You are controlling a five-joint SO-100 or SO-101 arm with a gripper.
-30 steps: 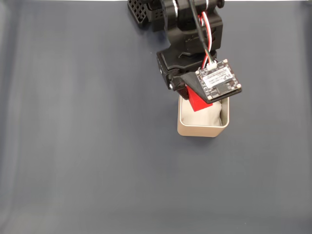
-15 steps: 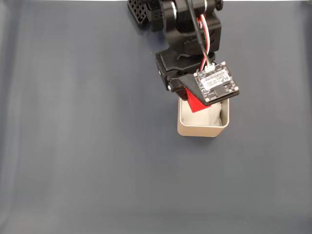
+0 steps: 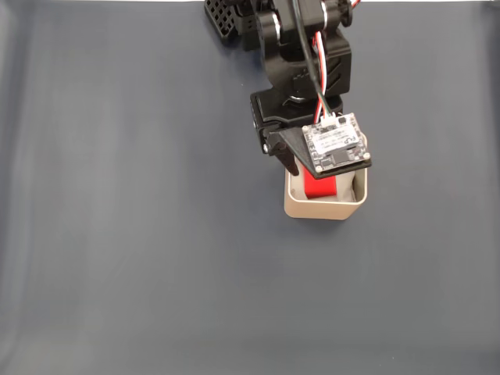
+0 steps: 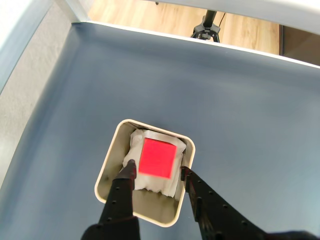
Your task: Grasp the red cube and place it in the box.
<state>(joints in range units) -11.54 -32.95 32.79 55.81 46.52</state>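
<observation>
The red cube (image 4: 157, 157) lies flat on the white padding inside the beige box (image 4: 106, 172), seen from straight above in the wrist view. My gripper (image 4: 157, 167) hangs over the box, open. Its two black fingers (image 4: 125, 182) stand either side of the cube, set wider than the cube, with small gaps showing. In the fixed view the cube (image 3: 319, 187) shows as a red patch inside the box (image 3: 316, 209). The wrist camera board (image 3: 336, 144) covers the box's far half and hides the right fingertip.
The box stands on a dark blue-grey mat (image 3: 141, 234) with open room on all sides. The arm's base (image 3: 234, 19) is at the top edge of the fixed view. In the wrist view a raised mat border (image 4: 50, 115) and wooden floor (image 4: 150, 15) lie beyond.
The cube, earlier tilted between the jaws at the box's rim, now sits lower and level inside the box. The wrist has shifted slightly left and the jaws have spread.
</observation>
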